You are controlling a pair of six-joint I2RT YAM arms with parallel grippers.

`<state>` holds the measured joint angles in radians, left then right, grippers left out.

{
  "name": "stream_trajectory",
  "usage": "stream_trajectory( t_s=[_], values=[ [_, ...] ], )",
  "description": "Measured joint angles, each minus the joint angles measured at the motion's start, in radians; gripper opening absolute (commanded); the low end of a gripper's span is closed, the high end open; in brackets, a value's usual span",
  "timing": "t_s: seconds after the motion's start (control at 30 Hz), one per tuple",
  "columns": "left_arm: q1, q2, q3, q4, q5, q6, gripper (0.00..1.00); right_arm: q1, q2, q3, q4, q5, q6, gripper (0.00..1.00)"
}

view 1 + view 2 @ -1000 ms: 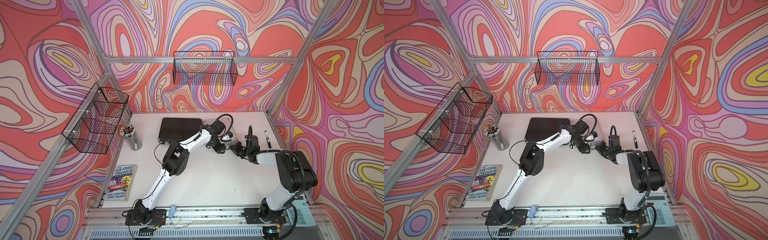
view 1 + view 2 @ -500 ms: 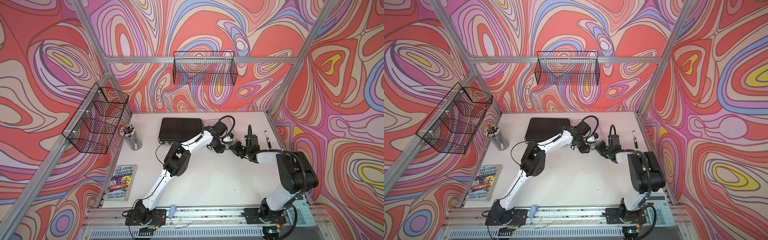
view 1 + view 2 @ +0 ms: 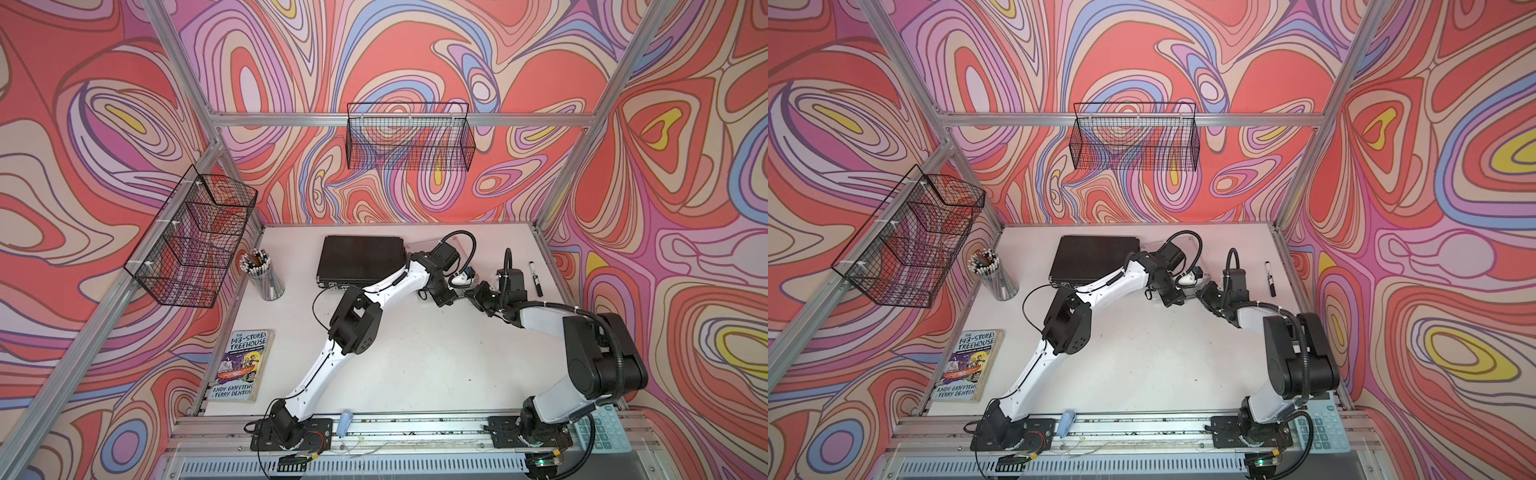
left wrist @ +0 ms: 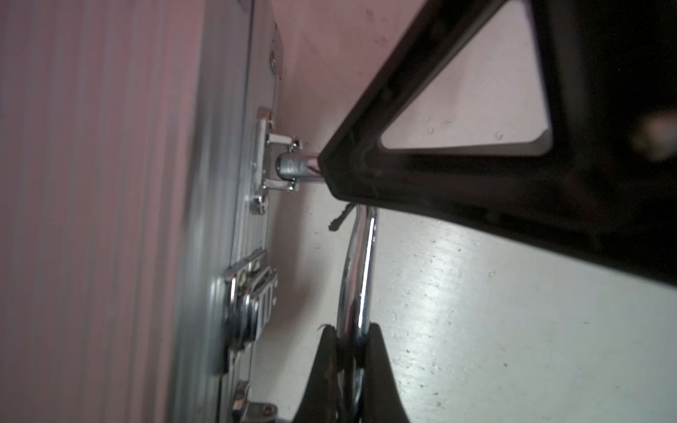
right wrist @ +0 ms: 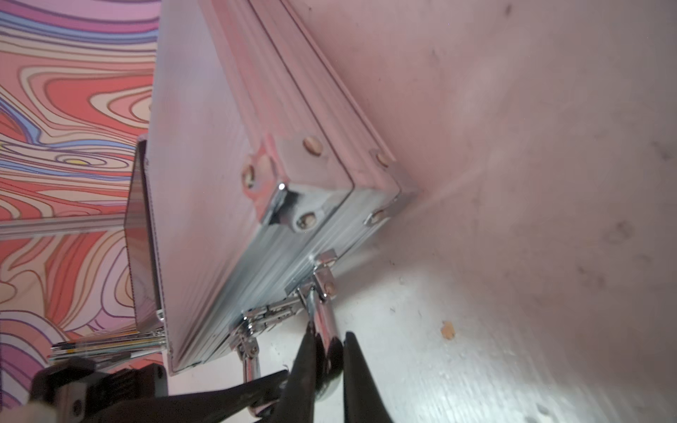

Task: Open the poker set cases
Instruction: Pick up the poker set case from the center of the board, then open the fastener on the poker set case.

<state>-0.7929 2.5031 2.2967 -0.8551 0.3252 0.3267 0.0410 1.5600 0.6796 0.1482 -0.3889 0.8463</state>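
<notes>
The black poker set case point(image 3: 361, 259) lies shut at the back of the table point(image 3: 415, 365) in both top views. The ribbed silver case point(image 5: 205, 183) sits shut beside it, mostly covered by the arms from above. In the left wrist view its chrome handle point(image 4: 357, 274) and a closed latch point(image 4: 249, 300) show. My left gripper point(image 4: 351, 326) is shut on that handle. My right gripper point(image 5: 329, 331) straddles the same handle point(image 5: 324, 322) near its hinge, slightly open, one finger touching and the other just clear. Both grippers point(image 3: 451, 297) point(image 3: 471, 293) meet in front of the silver case.
A cup of pencils point(image 3: 262, 274) stands at the back left and a paperback book point(image 3: 243, 359) lies at the front left. A black marker point(image 3: 535, 278) lies by the right wall, a calculator point(image 3: 602, 428) at the front right. Wire baskets point(image 3: 409, 141) point(image 3: 195, 237) hang on the walls.
My left gripper has closed onto the silver case's handle. The right gripper has stayed slightly open around it. Both wrists shifted only slightly.
</notes>
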Motion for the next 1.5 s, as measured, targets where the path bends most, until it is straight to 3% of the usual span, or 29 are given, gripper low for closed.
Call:
stream_trajectory(
  t_s=[0.17,0.33,0.57,0.7,1.07,1.27,1.5],
  values=[
    [0.010,0.032,0.040,-0.035,0.048,-0.022,0.00,-0.085,-0.150,-0.029,0.013,0.002,-0.024,0.39],
    [0.019,0.059,0.092,-0.058,0.117,-0.070,0.00,-0.105,-0.232,-0.088,0.002,0.002,-0.032,0.38],
    [0.022,0.066,0.179,-0.090,0.187,-0.170,0.00,-0.112,-0.322,-0.296,0.098,-0.051,0.041,0.39],
    [0.022,0.066,0.179,-0.087,0.229,-0.223,0.00,-0.112,-0.326,-0.360,0.180,-0.081,0.097,0.47],
    [0.022,0.064,0.179,-0.039,0.307,-0.362,0.00,-0.110,-0.202,-0.337,0.389,-0.118,0.196,0.47],
    [0.022,0.056,0.179,-0.029,0.323,-0.393,0.00,-0.053,-0.095,-0.338,0.520,-0.122,0.273,0.47],
    [0.022,0.047,0.179,-0.031,0.332,-0.402,0.00,0.006,0.044,-0.337,0.703,-0.116,0.362,0.36]
  ],
)
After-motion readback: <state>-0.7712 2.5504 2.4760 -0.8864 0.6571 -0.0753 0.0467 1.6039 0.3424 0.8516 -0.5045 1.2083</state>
